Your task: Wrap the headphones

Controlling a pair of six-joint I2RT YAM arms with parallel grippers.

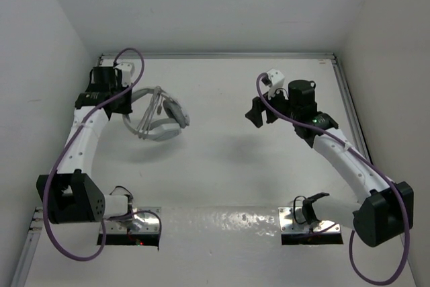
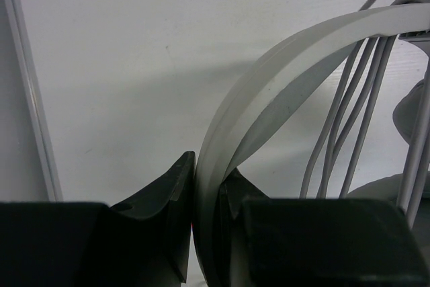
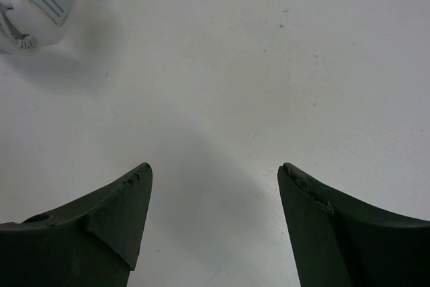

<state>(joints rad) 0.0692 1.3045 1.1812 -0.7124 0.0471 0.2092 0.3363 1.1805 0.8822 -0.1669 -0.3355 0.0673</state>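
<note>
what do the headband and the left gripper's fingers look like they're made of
The headband of the headphones looks like moulded plastic: light grey, smooth satin surface, crisp edge line. The fingers of the left gripper look like hard plastic, black and matte, though that is uncertain.

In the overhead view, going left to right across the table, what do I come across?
left gripper → headphones, which it grips → right gripper, open and holding nothing
</note>
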